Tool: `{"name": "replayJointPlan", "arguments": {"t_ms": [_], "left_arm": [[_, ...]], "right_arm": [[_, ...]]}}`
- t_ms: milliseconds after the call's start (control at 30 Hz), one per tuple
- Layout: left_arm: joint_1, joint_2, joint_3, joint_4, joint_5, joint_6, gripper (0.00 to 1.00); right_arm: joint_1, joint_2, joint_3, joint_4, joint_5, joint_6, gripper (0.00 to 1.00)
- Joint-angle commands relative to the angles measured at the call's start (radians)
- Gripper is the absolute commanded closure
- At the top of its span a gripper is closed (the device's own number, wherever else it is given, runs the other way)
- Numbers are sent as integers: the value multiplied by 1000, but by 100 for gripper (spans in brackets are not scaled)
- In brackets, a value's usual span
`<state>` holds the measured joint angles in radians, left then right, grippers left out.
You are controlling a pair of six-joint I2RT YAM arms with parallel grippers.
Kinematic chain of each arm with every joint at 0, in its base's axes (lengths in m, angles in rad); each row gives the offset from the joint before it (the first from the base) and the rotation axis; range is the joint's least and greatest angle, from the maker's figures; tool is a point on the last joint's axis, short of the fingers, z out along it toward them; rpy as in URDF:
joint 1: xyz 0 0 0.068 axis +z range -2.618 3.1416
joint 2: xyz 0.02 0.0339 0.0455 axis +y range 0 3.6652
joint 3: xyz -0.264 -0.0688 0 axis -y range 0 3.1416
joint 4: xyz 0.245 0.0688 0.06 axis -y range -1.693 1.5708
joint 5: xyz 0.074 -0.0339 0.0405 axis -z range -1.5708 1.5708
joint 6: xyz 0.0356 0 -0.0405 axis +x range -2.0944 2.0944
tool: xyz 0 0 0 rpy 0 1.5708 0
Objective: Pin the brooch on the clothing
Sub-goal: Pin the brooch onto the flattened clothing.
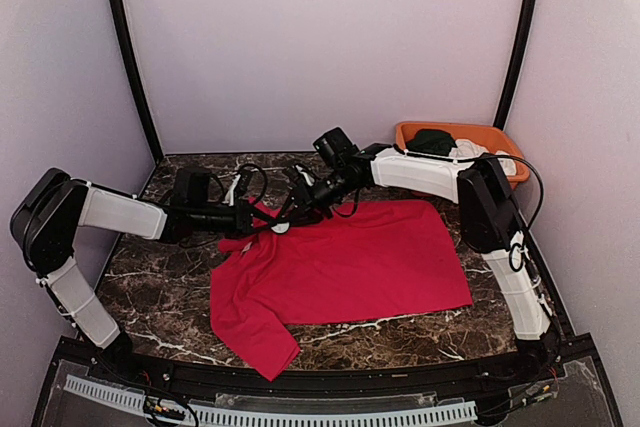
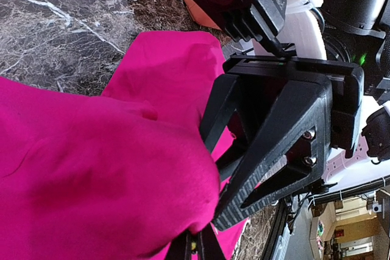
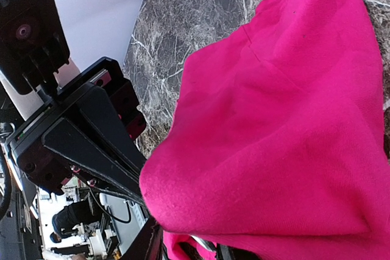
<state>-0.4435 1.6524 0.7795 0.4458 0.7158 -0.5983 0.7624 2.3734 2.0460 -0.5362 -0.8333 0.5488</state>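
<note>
Shirt [image 1: 360, 257] fold, centre frame, pinched by left gripper [image 3: 141, 190] and, seemingly, right gripper [image 2: 219, 208], likely tautening cloth for pinning.

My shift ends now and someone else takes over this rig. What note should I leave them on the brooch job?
Left hand: shut on a raised fold of the red T-shirt, at its far-left edge in the top view.
Right hand: tips at the same fold, facing the left hand; cloth hides the grip, so I cannot tell.
The rest of the shirt lies flat on the marble table.
Brooch: the round white disc at the gripper tips in the top view.
Done: fold lifted.
Left to do: finish pinning the brooch; no pin shows on the shirt.
</note>
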Motion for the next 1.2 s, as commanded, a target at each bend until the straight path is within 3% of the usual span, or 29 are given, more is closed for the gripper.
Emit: {"name": "replayJointPlan", "arguments": {"t_ms": [0, 1167], "left_arm": [[-15, -48, 20, -34, 6, 32, 99], [-22, -66, 12, -85, -67, 49, 99]], "right_arm": [[9, 25, -10, 44, 44, 19, 72], [61, 43, 50, -91, 271, -40, 75]]}}
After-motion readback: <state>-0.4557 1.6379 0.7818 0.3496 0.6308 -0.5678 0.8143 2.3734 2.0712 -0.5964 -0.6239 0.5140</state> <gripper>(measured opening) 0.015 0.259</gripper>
